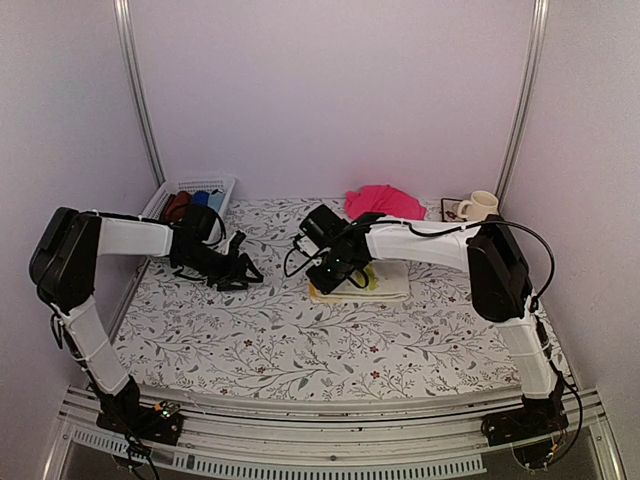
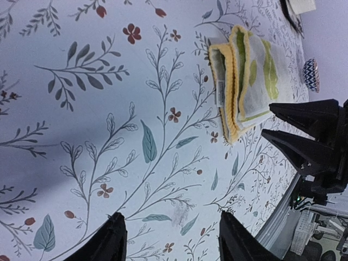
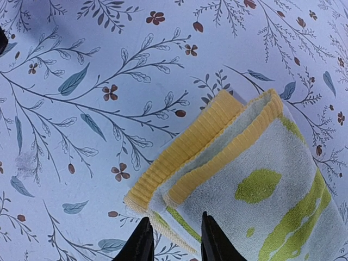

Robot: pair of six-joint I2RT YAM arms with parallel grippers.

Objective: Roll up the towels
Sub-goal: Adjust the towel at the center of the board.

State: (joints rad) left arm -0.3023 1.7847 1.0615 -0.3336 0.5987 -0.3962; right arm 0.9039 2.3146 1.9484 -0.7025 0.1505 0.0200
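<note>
Right end effector (image 3: 173, 243): jaws narrowly parted, set astride the doubled hem of the lime-yellow towel (image 3: 244, 179). No cloth is seen lifted. It is presumably placed there so the hem can be taken up or let go.

The towel is laid mid-bench (image 1: 300, 350), right of centre, folded over in flat layers rather than rolled tight.

Left end effector (image 2: 171, 242): spread wide, empty, held low over the bench left of the towel. It is likely kept out of the way yet near enough to pin the cloth.

The pink towel (image 1: 383, 201) is lying crumpled at the far edge, not yet rolled.
</note>
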